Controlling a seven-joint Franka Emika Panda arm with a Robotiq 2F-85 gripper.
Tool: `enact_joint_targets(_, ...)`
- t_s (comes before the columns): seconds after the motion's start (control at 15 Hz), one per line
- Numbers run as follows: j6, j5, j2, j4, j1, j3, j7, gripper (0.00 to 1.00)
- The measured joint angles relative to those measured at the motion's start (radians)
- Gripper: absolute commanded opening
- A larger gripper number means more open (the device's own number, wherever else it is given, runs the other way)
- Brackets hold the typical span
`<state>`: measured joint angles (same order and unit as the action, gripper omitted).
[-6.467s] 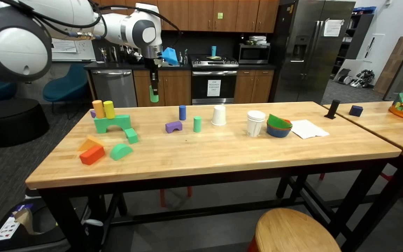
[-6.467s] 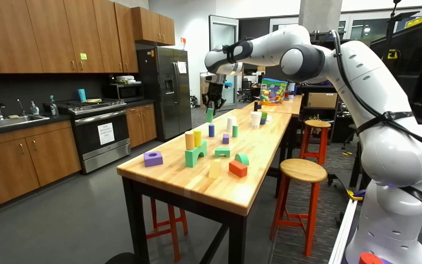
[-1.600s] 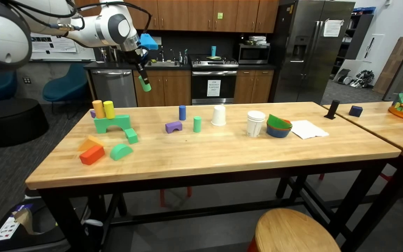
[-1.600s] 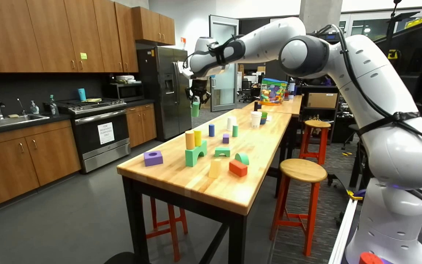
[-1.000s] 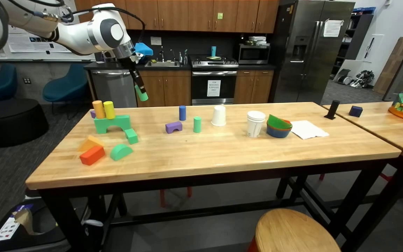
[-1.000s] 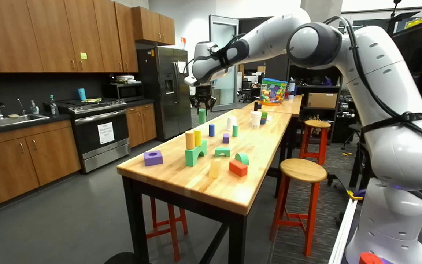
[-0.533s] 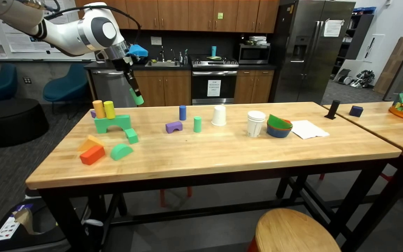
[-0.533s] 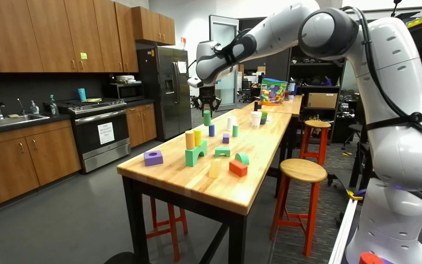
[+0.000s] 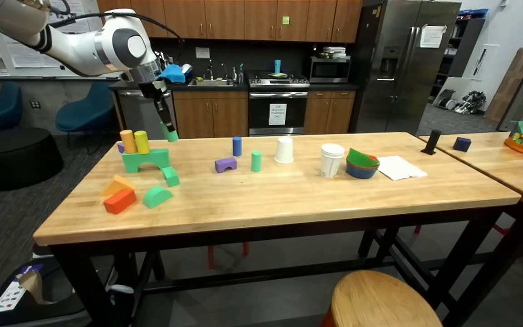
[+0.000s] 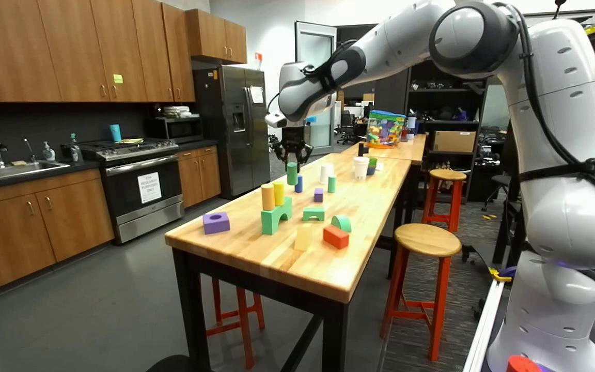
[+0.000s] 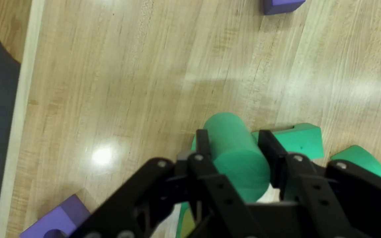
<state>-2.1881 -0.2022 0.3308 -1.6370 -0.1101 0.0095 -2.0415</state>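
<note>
My gripper (image 9: pixel 167 121) is shut on a green cylinder (image 9: pixel 169 133) and holds it tilted in the air above the table. In the wrist view the cylinder (image 11: pixel 233 142) sits between both fingers (image 11: pixel 235 140). The held cylinder (image 10: pixel 292 173) also shows in an exterior view. Nearest is a large green arch (image 9: pixel 145 160) with an orange cylinder (image 9: pixel 128 141) and a yellow cylinder (image 9: pixel 142 142) standing on it. A small green arch (image 11: pixel 299 142) lies beside it, partly behind the right finger in the wrist view. The gripper hides much of the large arch there.
On the table (image 9: pixel 288 200) are a red block (image 9: pixel 120 201), a green half-round (image 9: pixel 157 197), a purple arch (image 9: pixel 225 165), a blue cylinder (image 9: pixel 237 146), another green cylinder (image 9: pixel 256 161), white cups (image 9: pixel 284 150) and bowls (image 9: pixel 362 164). A purple block with a hole (image 10: pixel 216 223) lies near the table edge.
The gripper, holding the green cylinder throughout, has moved toward the large green arch and tilted. It rose at first and has come down over the last second. The blocks on the table have not moved.
</note>
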Motion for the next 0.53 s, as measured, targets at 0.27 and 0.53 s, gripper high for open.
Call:
enact_joint_targets(0.27, -0.025, 0.024, -0.008, -0.026, 0.0, 0.0, 0.015, 0.41)
enact_joint_targets(0.53, -0.031, 0.024, -0.01, -0.032, 0.0, 0.0, 0.018, 0.16)
